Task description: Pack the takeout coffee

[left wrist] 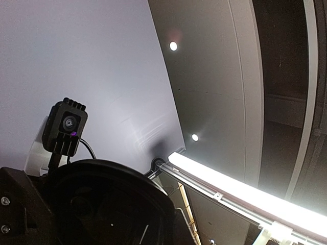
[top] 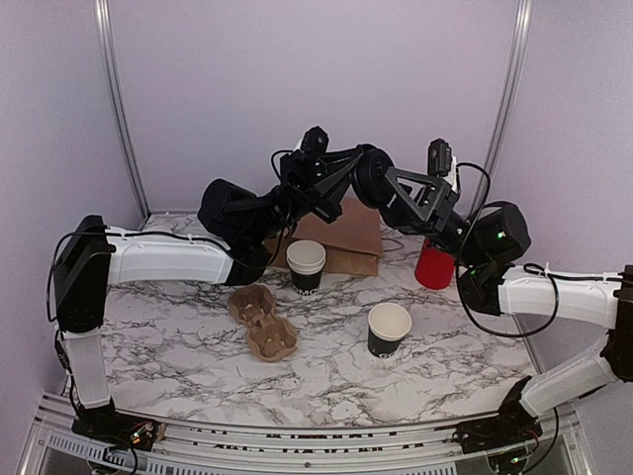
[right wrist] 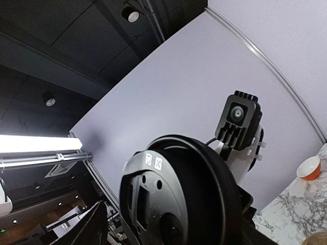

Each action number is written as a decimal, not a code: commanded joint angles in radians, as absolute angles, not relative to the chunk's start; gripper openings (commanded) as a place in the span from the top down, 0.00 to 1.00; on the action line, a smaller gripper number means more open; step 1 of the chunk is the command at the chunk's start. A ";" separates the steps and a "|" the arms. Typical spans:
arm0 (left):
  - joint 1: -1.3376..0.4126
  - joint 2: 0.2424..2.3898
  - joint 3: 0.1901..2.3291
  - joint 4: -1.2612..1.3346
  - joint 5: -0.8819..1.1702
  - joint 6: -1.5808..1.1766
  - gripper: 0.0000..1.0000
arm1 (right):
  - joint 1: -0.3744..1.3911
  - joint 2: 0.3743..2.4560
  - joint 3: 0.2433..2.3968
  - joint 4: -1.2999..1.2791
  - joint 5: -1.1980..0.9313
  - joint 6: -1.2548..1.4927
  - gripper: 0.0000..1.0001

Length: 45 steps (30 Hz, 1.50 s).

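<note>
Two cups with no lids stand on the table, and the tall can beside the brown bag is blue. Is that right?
Not quite: the top view shows the tall can beside the brown bag is red, not blue. The back cup and front cup do stand lidless on the table.

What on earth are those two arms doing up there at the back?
Both arms are raised; the left gripper and right gripper meet nose to nose above the brown paper bag. The left one is shut; whether anything sits between them is lost among black parts. On the table, stacked open cups, a single open cup, a cardboard carrier and a red cylinder stand untouched.
</note>
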<state>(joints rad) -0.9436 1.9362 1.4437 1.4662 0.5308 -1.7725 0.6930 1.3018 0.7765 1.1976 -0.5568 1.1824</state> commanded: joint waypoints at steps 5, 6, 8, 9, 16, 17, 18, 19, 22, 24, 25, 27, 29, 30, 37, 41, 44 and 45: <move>-0.946 1.929 1.479 1.552 0.522 -1.798 1.00 | 0.702 1.349 0.836 1.373 -0.574 1.266 0.45; -0.946 1.928 1.478 1.557 0.520 -1.803 1.00 | 0.703 1.350 0.840 1.376 -0.575 1.268 0.47; -0.946 1.929 1.478 1.568 0.519 -1.813 1.00 | 0.705 1.355 0.848 1.392 -0.571 1.273 0.52; -0.946 1.929 1.478 1.571 0.519 -1.817 0.99 | 0.706 1.360 0.850 1.413 -0.570 1.283 0.55; -0.945 1.916 1.462 1.574 0.516 -1.820 0.88 | 0.707 1.387 0.859 1.469 -0.566 1.328 0.83; -0.943 1.914 1.456 1.575 0.516 -1.819 0.85 | 0.707 1.385 0.854 1.470 -0.562 1.328 0.86; -0.942 1.911 1.449 1.575 0.514 -1.818 0.80 | 0.706 1.381 0.846 1.468 -0.554 1.328 0.88; -0.941 1.907 1.439 1.575 0.512 -1.816 0.77 | 0.706 1.376 0.840 1.466 -0.548 1.325 0.90; -0.931 1.884 1.396 1.565 0.504 -1.796 0.67 | 0.706 1.347 0.820 1.438 -0.525 1.305 0.93; -0.924 1.855 1.367 1.528 0.508 -1.751 0.60 | 0.706 1.319 0.802 1.406 -0.503 1.283 0.93; -0.920 1.837 1.352 1.496 0.512 -1.724 0.58 | 0.706 1.304 0.792 1.388 -0.490 1.269 0.94; -0.911 1.797 1.318 1.395 0.519 -1.653 0.54 | 0.706 1.271 0.773 1.342 -0.461 1.244 0.95; -0.903 1.756 1.281 1.294 0.517 -1.572 0.48 | 0.706 1.230 0.754 1.268 -0.433 1.212 0.96; -0.899 1.735 1.260 1.240 0.511 -1.534 0.46 | 0.706 1.208 0.743 1.226 -0.419 1.194 0.96; -0.877 1.612 1.155 0.810 0.431 -1.239 0.41 | 0.693 1.063 0.674 0.904 -0.364 1.114 0.96; -0.877 1.581 1.141 0.641 0.391 -1.101 0.40 | 0.675 0.995 0.599 0.782 -0.361 1.098 0.96; -0.882 1.589 1.147 0.531 0.379 -1.024 0.40 | 0.658 0.947 0.544 0.677 -0.362 1.084 0.96; -0.887 1.592 1.147 0.503 0.372 -1.004 0.40 | 0.653 0.935 0.527 0.649 -0.366 1.080 0.96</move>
<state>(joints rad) -0.8806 1.6093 1.1519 0.7166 0.4076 -1.1751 0.6765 0.9817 0.5720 0.8391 -0.3737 1.1202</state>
